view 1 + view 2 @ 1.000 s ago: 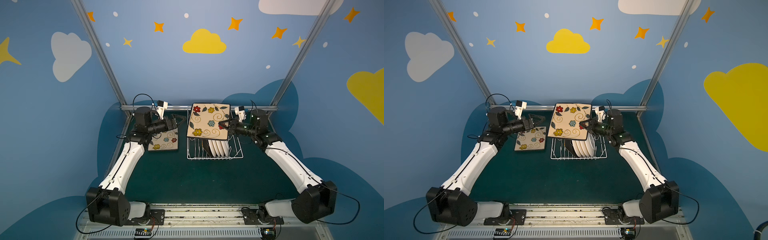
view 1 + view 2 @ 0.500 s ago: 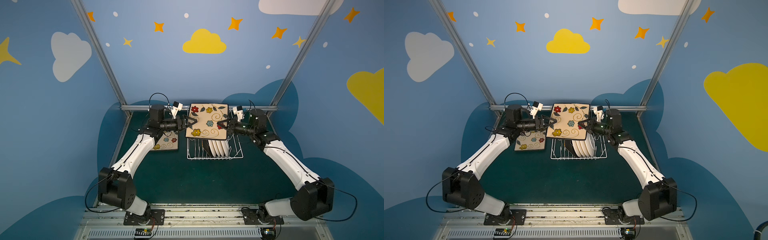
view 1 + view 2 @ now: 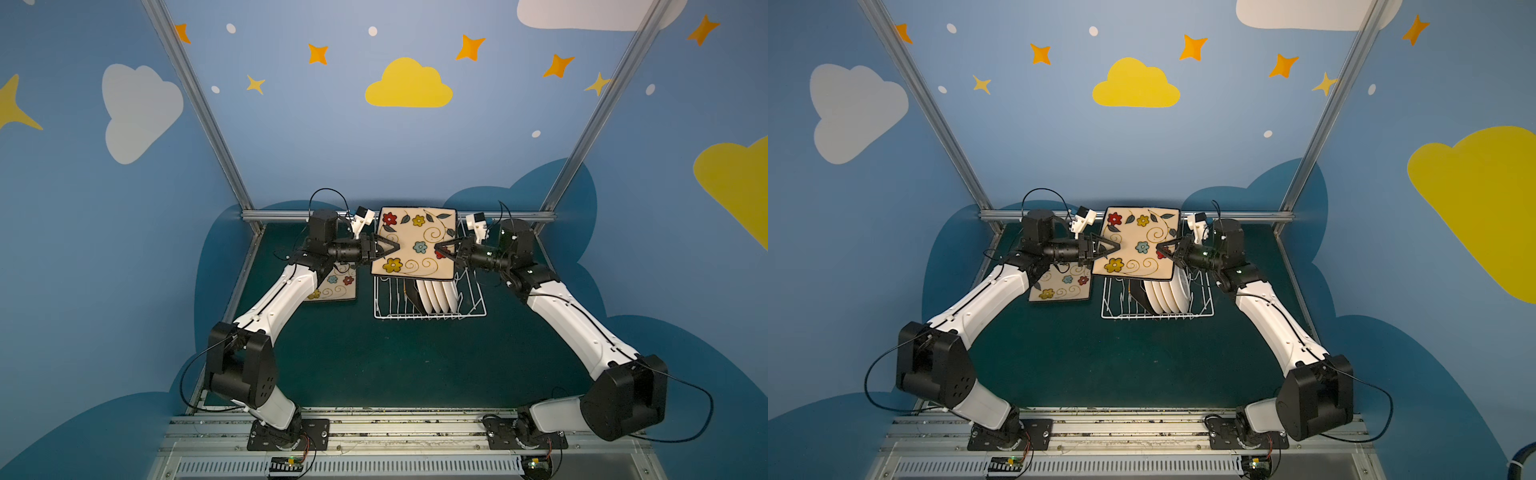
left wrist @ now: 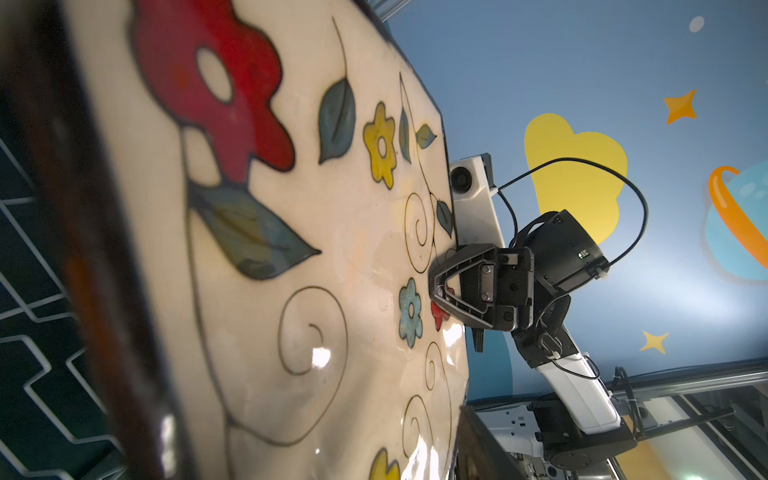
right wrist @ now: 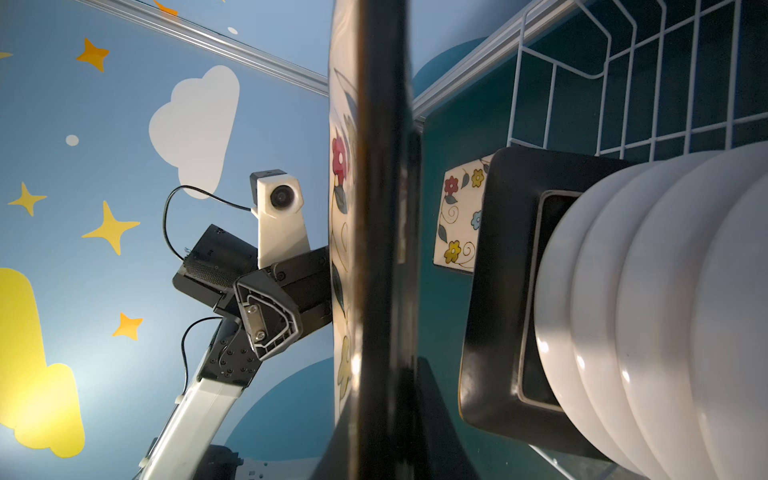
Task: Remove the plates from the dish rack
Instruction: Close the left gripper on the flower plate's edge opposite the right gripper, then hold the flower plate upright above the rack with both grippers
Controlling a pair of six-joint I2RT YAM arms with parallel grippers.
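Held plate: the flowered square plate (image 3: pixel 417 237) hangs upright above the dish rack (image 3: pixel 430 317), face toward the camera head, with one tool at each side edge.
Right tool (image 3: pixel 439 249): clenched on the plate's right edge.
Left tool (image 3: pixel 390 249): jaws astride the left edge; I cannot tell whether they pinch it.
Left in the rack: round white plates (image 3: pixel 438 295) and a black-backed plate (image 3: pixel 411 293), directly beneath.
Already out: a flowered plate (image 3: pixel 336 286) lying flat on the desk (image 3: pixel 374 361), just left of the rack.
Risk, handover: if the right tool lets go before the left has a firm pinch, the plate drops onto the crockery below — chips likely.
Risk, tug: both clamped and pulling apart could slip the glazed rim.
Risk, swing: held by one edge, the plate may pivot — a low corner could snag the wires.
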